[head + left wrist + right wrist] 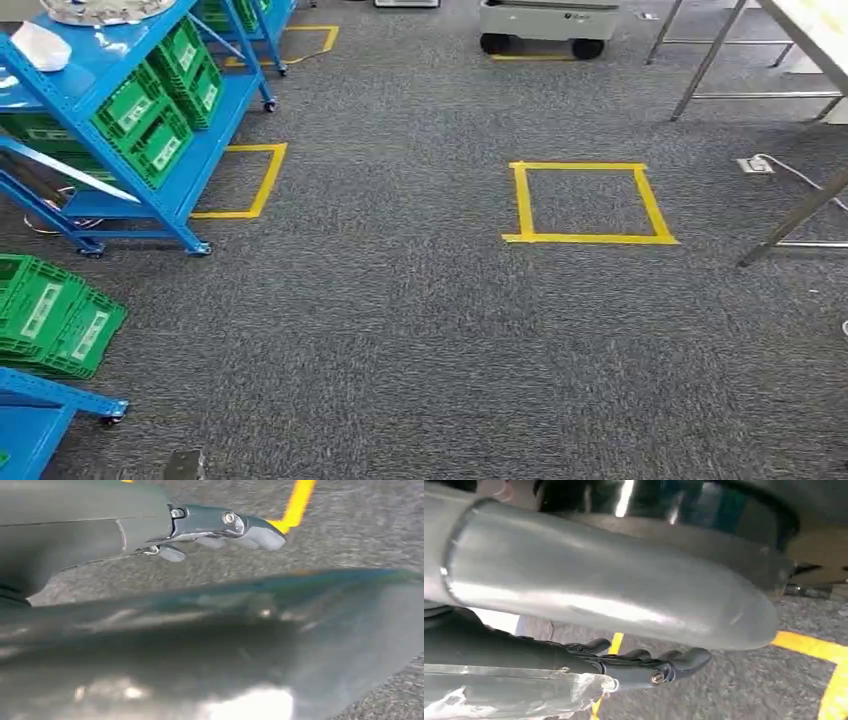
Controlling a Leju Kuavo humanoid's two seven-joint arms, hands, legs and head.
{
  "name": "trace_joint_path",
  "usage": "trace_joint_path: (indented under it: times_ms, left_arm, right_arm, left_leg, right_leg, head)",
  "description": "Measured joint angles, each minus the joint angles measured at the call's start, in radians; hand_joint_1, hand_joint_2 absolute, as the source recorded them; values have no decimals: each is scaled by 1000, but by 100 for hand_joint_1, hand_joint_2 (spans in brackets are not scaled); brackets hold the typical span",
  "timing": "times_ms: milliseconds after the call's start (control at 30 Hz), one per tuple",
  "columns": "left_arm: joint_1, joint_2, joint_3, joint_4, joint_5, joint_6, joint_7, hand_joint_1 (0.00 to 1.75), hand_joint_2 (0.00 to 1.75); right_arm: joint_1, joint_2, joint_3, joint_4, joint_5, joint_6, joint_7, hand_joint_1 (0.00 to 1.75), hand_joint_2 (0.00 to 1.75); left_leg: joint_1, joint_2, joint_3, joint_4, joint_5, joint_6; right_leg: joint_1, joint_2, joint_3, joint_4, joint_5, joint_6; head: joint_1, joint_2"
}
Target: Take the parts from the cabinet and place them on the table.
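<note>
1. We take the yellow tape square (590,203) on the grey carpet (400,330) as our landmark.
2. Well to the left of the square stands the blue cabinet (100,65) on wheels, with green crates (160,115) on its shelves.
3. The parts (40,45) lie on the cabinet's top shelf, one pale and bagged. They are far left of the square and beyond it.
4. More green crates (55,315) sit on a second blue rack, left of the square and nearer to us.
5. A white wheeled unit (548,22) stands beyond the square.
6. The counter (810,25) rises to the right of the square on metal legs. A floor socket (754,165) lies just right of the square.
7. The left robot hand (220,530) hangs over the carpet with its fingers stretched out. A blurred grey surface lies close by, and we cannot tell whether the hand holds anything.
8. The right robot hand (644,662) shows dark fingers lying straight, side by side. Crinkled clear plastic (514,692) lies against it, but we cannot tell whether it is gripped.
</note>
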Motion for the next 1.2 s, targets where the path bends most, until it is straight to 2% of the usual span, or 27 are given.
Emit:
trace_joint_path:
  times_ms: [67,100,133,200,233,267,300,333,400,433,467,500,567,600,633,700,733,767,800,900,933,967,1000,1033,1100,1167,1200]
  left_arm:
    - [-2,-1,3,0,0,-3,0,0,0]
    - [0,-2,4,0,0,-6,0,0,0]
    - [3,-2,5,0,0,-10,0,0,0]
    - [3,-2,6,0,0,-13,0,0,0]
    - [2,-2,6,0,0,-13,0,0,0]
    - [-2,-3,6,0,-1,-15,0,0,0]
    - [-6,-3,6,1,-3,-18,-1,0,0]
    - [-4,-3,6,1,-4,-19,-2,0,0]
    - [1,-2,6,1,-6,-19,-2,0,0]
    - [3,-3,6,1,-7,-20,-2,0,0]
    - [2,-2,7,1,-8,-26,-2,0,0]
    - [-1,-3,7,1,-8,-32,-2,0,0]
    - [-3,-5,7,1,-5,-37,-2,0,0]
    - [-2,-5,8,1,-3,-37,-2,0,0]
    - [-1,-5,8,1,-3,-37,-2,0,0]
    - [-1,-6,9,1,-3,-38,-2,0,0]
    - [-1,-8,9,1,-3,-39,-2,0,0]
    - [-2,-7,10,1,-3,-41,-2,0,0]
    - [-4,-7,10,1,-4,-41,-2,0,0]
    - [2,-8,10,1,-6,-41,-1,0,0]
    - [3,-7,11,1,-6,-40,-1,0,0]
    - [3,-9,11,1,-6,-40,-1,0,0]
    - [0,-9,11,1,-7,-40,0,0,0]
    - [-4,-9,11,1,-10,-40,0,0,0]
    - [-3,-9,11,1,-11,-40,6,0,0]
    - [1,-9,11,1,-14,-40,15,0,0]
    - [2,-9,11,1,-19,-40,16,0,0]
  right_arm:
    - [5,0,0,1,0,0,2,0,0]
    - [5,0,0,1,0,0,2,0,0]
    - [3,0,0,1,0,0,2,0,0]
    - [1,0,0,1,0,0,2,0,0]
    - [1,0,0,1,0,0,2,0,0]
    - [3,0,0,1,0,0,2,0,0]
    - [3,0,0,1,0,0,2,0,0]
    - [2,0,0,1,0,-1,2,0,0]
    - [-3,0,0,1,0,0,2,0,0]
    - [-4,0,0,1,0,0,3,0,0]
    - [-3,0,0,1,0,-1,3,0,0]
    - [-1,-1,0,1,-1,-2,3,0,0]
    - [2,-1,0,1,-2,-3,3,0,0]
    - [2,-1,0,1,-2,-4,-10,0,0]
    - [0,-1,0,1,-2,-5,-21,0,0]
    - [-1,-1,0,1,-2,-5,-20,0,0]
    - [0,-1,0,1,-1,-5,-18,0,0]
    - [2,-1,0,2,-1,-5,-17,0,0]
    - [2,-1,0,2,-1,-5,-17,0,0]
    - [0,-2,0,2,-1,-7,-14,0,0]
    - [-1,-2,0,2,-2,-7,-12,0,0]
    - [-1,-2,0,2,-1,-7,-6,0,0]
    - [1,-2,0,2,-1,-8,-6,0,0]
    - [3,-3,0,2,-1,-8,-6,0,0]
    - [6,-3,0,4,2,-8,-5,0,0]
    - [4,-3,0,4,5,-8,-5,0,0]
    - [2,-3,0,4,8,-8,-5,0,0]
  left_leg:
    - [1,19,-69,150,-59,-4]
    - [2,21,-73,163,-52,-5]
    - [2,22,-55,134,-26,-5]
    - [2,44,33,-22,52,-1]
    - [-1,96,83,-105,79,2]
    - [-10,137,105,-149,70,-1]
    - [-7,115,101,-147,69,15]
    - [-8,106,100,-148,67,19]
    - [-6,78,100,-153,70,32]
    - [-1,66,102,-154,72,35]
    - [1,56,101,-154,74,43]
    - [1,44,100,-154,75,47]
    - [1,12,99,-153,75,50]
    - [1,-2,100,-153,75,50]
    - [1,-15,101,-153,75,50]
    - [4,-50,105,-152,76,47]
    - [5,-64,105,-151,75,42]
    - [2,-77,101,-147,75,34]
    - [3,-91,91,-143,78,28]
    - [15,-129,75,-152,95,1]
    - [15,-113,73,-144,87,1]
    - [7,-50,58,-116,61,-3]
    - [6,-14,26,-54,21,-6]
    - [7,7,-18,39,-24,-9]
    - [9,19,-68,151,-58,-12]
    - [11,23,-33,98,-10,-14]
    - [11,31,12,18,31,-14]
  right_leg:
    - [3,-38,-1,0,-2,-4]
    - [3,-52,-1,0,-3,-4]
    - [3,-65,-1,0,-4,-3]
    - [3,-89,4,0,-7,0]
    - [5,-99,10,0,-11,5]
    - [16,-109,6,7,-19,12]
    - [18,-119,3,5,-22,15]
    - [18,-132,9,3,-24,18]
    - [17,-158,26,1,-30,27]
    - [14,-116,17,14,-42,37]
    - [10,-60,-3,61,-72,41]
    - [6,-32,-39,138,-110,44]
    - [6,-13,-124,302,-168,48]
    - [6,-12,-145,331,-164,49]
    - [5,-12,-143,313,-140,49]
    - [-1,1,-76,155,-38,49]
    - [-10,43,-35,62,6,53]
    - [-21,115,-24,30,-10,56]
    - [-21,114,-20,20,-9,51]
    - [-12,75,-19,19,0,27]
    - [-16,55,-16,11,6,19]
    - [-14,43,-14,6,8,12]
    - [-11,26,-15,5,9,7]
    - [-8,4,-16,5,8,5]
    - [-6,-32,-18,5,7,4]
    - [-6,-58,-17,5,6,4]
    - [-7,-71,-16,5,6,6]
  head:
    - [0,0]
    - [0,0]
    - [0,0]
    - [0,0]
    - [0,0]
    - [-3,0]
    - [-1,0]
    - [5,0]
    - [3,0]
    - [6,0]
    - [13,0]
    - [15,0]
    - [17,0]
    - [18,0]
    - [17,0]
    - [17,0]
    - [18,0]
    - [19,0]
    - [16,0]
    - [16,0]
    - [16,0]
    - [6,0]
    - [1,0]
    - [1,0]
    - [2,0]
    - [2,0]
    - [2,0]
